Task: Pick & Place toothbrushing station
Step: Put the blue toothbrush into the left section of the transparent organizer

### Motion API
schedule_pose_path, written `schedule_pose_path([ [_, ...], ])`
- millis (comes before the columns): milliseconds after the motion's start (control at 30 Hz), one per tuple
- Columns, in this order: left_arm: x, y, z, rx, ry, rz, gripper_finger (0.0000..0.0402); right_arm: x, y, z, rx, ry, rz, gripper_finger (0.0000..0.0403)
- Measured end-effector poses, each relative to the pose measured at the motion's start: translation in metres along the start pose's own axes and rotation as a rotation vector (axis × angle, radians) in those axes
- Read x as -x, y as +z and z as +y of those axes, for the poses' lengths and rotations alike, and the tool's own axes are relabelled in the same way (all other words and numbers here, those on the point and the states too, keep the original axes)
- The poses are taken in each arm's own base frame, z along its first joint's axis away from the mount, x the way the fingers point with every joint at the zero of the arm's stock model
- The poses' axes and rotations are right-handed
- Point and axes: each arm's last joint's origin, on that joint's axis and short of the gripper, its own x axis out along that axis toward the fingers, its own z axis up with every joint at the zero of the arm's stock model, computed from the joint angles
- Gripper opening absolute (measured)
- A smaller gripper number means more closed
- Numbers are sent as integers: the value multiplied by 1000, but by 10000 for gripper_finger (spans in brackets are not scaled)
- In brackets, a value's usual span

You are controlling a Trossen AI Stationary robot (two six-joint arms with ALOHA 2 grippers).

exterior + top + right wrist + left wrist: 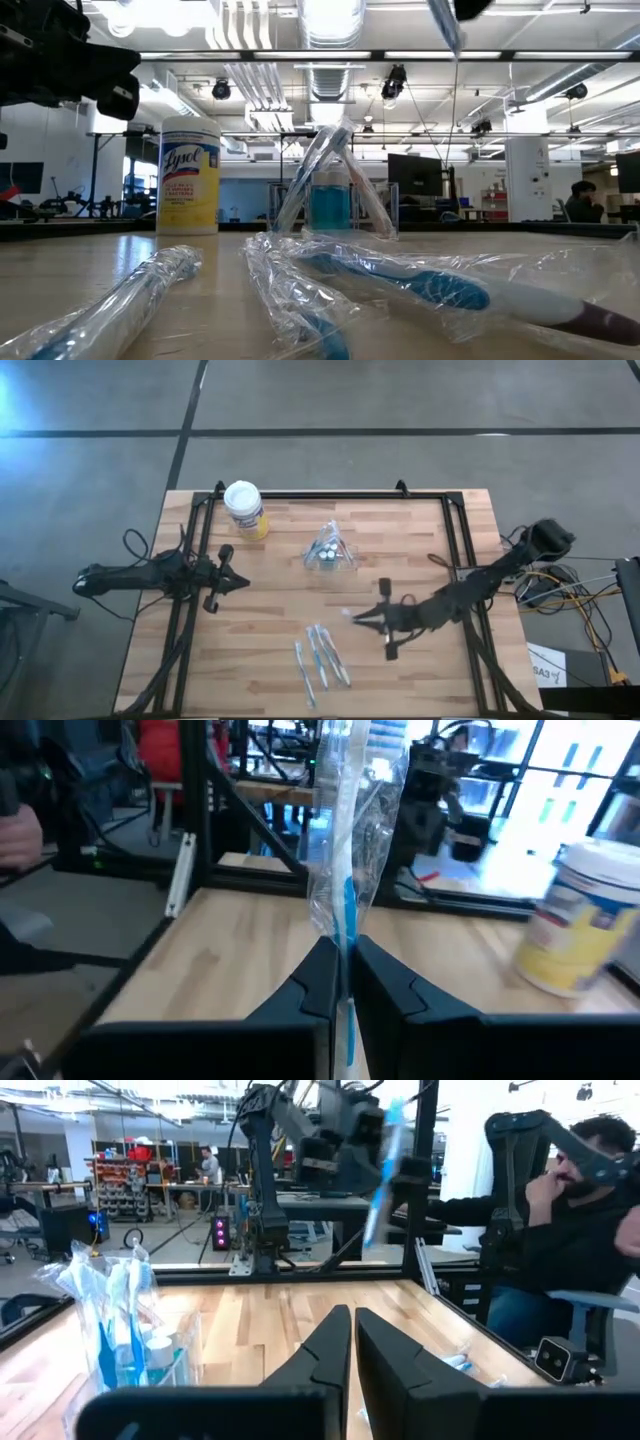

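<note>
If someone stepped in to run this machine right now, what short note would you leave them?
Right gripper: shut on a wrapped blue toothbrush, lifted above the table's middle.
Left gripper: shut, empty, waiting at the table's left side.
Clear holder: mid-table, already holding several wrapped toothbrushes.
Loose toothbrushes: a few lie on the table's near side.
Lysol canister: stands left of the holder, not part of the job.
Done: some brushes stand in the holder.
Left: place the held brush, then likely the loose ones.

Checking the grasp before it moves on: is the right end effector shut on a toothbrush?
Yes. The right end effector is shut on a blue toothbrush in clear plastic wrap, standing upright between its fingers.
</note>
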Motion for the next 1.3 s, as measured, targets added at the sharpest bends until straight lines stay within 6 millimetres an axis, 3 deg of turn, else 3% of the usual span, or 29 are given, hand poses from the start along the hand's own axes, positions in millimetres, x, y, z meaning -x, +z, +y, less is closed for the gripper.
schedule_pose_path([
  [200, 0, 1, 0, -16, 1, -12, 11, 14, -32, -27, -20, -142, -32, 16],
  [367, 0, 1, 0, -22, 1, -13, 4, 16, -52, -36, -4, -171, -50, 16],
  [667, 0, 2, 3, 31, 112, -26, 22, 14, -42, -43, 98, -203, -89, 17],
  [933, 0, 6, 7, -26, 241, -67, 8, 10, -41, -51, 121, -220, -88, 17],
  [1067, -3, 11, 7, -33, 234, -116, 6, 9, -42, -54, 107, -177, -91, 17],
  [1300, -16, 22, 9, -16, 234, -80, 35, 5, -38, -59, 100, -197, -103, 18],
])
